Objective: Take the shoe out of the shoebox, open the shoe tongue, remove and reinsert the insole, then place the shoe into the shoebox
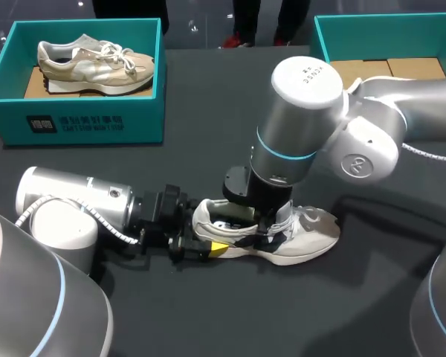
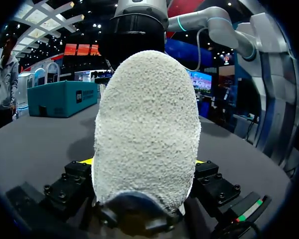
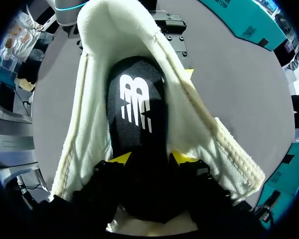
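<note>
The white shoe (image 1: 305,234) is lying on its sole on the dark table (image 1: 208,104), near the middle. It is not sitting in any box. Its toe is pointing toward my right side and its heel (image 2: 147,129) is pointing toward my left arm.

My left gripper (image 1: 208,248) is lying low on the table and is holding the shoe by the heel. In the left wrist view, the fuzzy heel is filling the space between the two yellow fingers (image 2: 87,161), and both of them are pressing on it, one on each side.

My right arm is coming in from the right and pointing straight down over the shoe. My right gripper (image 3: 150,158) is reaching into the shoe's open top. In the right wrist view, the black insole (image 3: 134,104) with a white mark on it is lying inside the shoe and running up between the two yellow fingertips (image 3: 118,158). The tips are squeezing it from both sides.

A teal shoebox (image 1: 89,119) is sitting at the far left of the table. A beige sneaker (image 1: 97,63) is lying inside it. Another teal shoebox (image 1: 372,26) is sitting at the far right, with brown cardboard (image 1: 390,68) in its bottom. Both boxes are well apart from the white shoe.
</note>
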Robot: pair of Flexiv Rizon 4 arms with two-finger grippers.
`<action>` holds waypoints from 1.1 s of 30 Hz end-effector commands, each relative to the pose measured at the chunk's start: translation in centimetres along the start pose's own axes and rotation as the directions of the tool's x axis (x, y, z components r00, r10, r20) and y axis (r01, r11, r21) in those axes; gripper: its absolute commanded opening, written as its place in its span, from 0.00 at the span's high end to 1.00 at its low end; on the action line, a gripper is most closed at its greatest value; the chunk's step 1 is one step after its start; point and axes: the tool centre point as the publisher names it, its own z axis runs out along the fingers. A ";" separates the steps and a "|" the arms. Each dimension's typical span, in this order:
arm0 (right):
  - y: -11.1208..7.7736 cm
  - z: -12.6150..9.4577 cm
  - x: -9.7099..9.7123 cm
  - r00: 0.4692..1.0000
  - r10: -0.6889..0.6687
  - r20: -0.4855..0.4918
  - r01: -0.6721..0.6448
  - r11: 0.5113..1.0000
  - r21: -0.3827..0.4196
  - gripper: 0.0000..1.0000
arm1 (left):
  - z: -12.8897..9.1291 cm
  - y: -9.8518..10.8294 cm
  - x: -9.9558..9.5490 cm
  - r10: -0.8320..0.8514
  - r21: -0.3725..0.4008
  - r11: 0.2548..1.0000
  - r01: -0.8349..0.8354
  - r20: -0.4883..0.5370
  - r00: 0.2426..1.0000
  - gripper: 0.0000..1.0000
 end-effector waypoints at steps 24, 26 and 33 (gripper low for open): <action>-0.9 0.5 2.7 0.998 -0.033 -0.051 0.030 0.997 -0.065 1.00 | -0.1 0.1 0.2 0.000 -0.001 1.000 0.000 0.002 1.000 1.00; -0.8 -0.4 2.5 0.998 -0.056 -0.034 0.052 0.993 -0.104 1.00 | -0.1 0.1 0.2 0.000 -0.001 1.000 0.000 0.002 1.000 1.00; -0.5 -3.6 2.0 0.992 -0.126 0.009 0.125 0.974 -0.188 1.00 | -0.1 0.1 0.2 0.000 -0.001 1.000 0.000 0.002 1.000 1.00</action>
